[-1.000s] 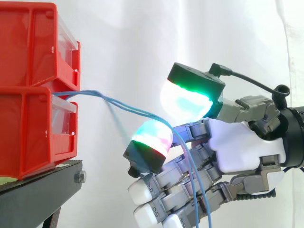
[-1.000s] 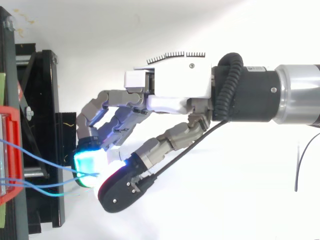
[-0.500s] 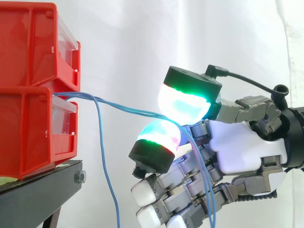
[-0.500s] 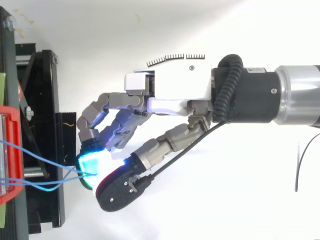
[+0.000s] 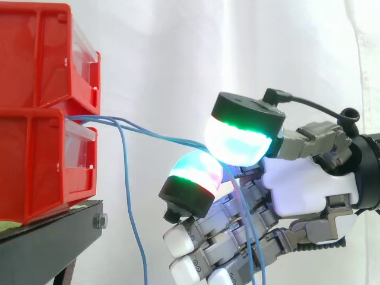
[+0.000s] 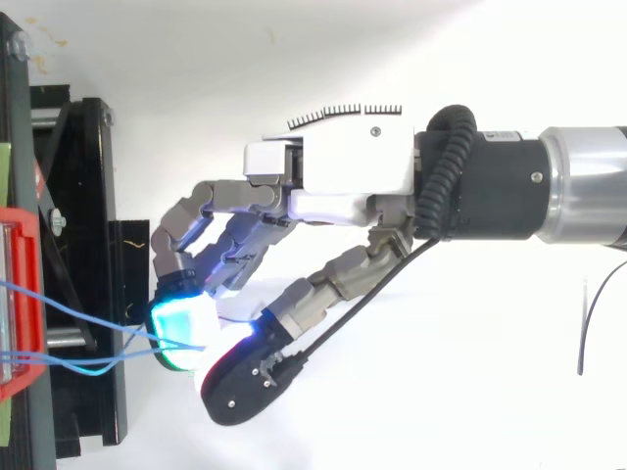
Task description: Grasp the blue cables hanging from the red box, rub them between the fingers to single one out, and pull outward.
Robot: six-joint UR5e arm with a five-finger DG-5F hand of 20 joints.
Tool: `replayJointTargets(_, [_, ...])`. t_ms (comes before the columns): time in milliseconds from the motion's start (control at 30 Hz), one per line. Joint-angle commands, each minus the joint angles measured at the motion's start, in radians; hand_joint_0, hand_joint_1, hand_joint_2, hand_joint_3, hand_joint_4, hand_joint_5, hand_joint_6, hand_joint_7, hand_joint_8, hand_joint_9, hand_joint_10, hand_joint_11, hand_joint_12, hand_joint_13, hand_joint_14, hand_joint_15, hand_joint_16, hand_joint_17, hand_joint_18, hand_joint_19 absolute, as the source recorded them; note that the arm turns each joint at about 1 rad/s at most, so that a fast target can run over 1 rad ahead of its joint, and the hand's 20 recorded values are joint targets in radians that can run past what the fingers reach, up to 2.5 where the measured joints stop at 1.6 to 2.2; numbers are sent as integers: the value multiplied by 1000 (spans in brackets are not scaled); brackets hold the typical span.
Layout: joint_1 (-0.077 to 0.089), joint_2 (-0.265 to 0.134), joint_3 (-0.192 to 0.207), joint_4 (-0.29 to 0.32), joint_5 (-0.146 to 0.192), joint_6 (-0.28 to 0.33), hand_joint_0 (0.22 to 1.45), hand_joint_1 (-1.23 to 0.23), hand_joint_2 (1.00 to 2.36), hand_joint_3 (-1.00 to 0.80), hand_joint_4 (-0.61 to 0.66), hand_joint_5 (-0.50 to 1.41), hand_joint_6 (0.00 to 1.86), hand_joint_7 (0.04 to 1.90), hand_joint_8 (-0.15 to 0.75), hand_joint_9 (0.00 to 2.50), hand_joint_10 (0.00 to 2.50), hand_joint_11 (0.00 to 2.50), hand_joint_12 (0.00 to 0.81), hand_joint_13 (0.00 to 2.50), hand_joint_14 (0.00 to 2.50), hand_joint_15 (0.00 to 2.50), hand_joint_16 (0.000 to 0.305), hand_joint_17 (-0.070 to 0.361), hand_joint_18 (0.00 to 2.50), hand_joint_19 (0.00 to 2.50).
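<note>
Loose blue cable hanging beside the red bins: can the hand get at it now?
Likely not yet: the hand is busy pinching the other blue cables, though open space alone separates it from the loose cable.

From where I stand the arm (image 5: 369,178) comes in from 3 o'clock, and the hand (image 5: 303,190) points toward 9. Thumb and one finger curl together, glowing pads (image 5: 237,142) pinching the blue cables (image 5: 172,139). The remaining fingers bend underneath, toward 7 o'clock.

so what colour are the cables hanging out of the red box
Blue; the cables show best in the side view.
</note>
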Motion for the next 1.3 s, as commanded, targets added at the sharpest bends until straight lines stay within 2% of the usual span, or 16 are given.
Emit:
replayJointTargets(0, [-1,0,1,0,0,0,768,-982,1002,-474,105,-179,920,1001,316,692,9,303,392,620,9,242,45,102,677,254])
replayJointTargets(100, [-1,0,-1,0,0,0,748,-975,1000,-500,114,-178,920,986,314,690,9,307,390,620,8,239,45,101,681,256])
replayJointTargets(233, [-1,0,-1,0,0,0,566,-888,1000,-500,139,-166,908,1018,335,721,8,300,393,628,11,255,47,105,692,299])
replayJointTargets(400, [-1,0,-1,0,2,0,520,-748,1000,-500,141,-143,892,1063,356,782,10,298,404,652,9,261,49,111,718,313])
replayJointTargets(467, [1,0,-1,0,0,0,564,-713,1000,-500,136,-141,888,1084,342,779,8,295,396,651,9,266,48,107,709,333])
replayJointTargets(567, [-1,0,1,0,2,0,596,-696,1008,-399,122,-137,886,1108,339,788,9,298,391,649,9,270,47,105,704,338])
replayJointTargets(733, [-1,0,-1,-3,0,0,626,-799,1018,-202,90,-150,903,1120,337,771,9,316,395,651,9,271,47,105,708,331])
replayJointTargets(800, [-1,0,1,-5,0,0,642,-826,1019,-190,62,-158,914,1104,334,757,9,313,395,646,9,264,47,105,711,322])
replayJointTargets(867, [-1,0,-1,-5,0,0,691,-898,1020,-212,31,-170,923,1101,325,710,9,309,394,628,9,262,47,105,706,297])
replayJointTargets(1000, [-1,0,-1,-5,0,0,777,-966,1007,-417,73,-180,927,1031,317,689,9,321,393,608,9,252,46,104,679,274])
replayJointTargets(1100, [1,0,1,-5,0,0,798,-977,1000,-500,75,-177,926,1018,314,687,9,316,389,607,9,250,46,103,676,262])
replayJointTargets(1267, [-1,0,-1,-5,0,0,774,-971,1000,-500,111,-173,923,1040,312,695,11,312,386,615,9,245,45,102,688,260])
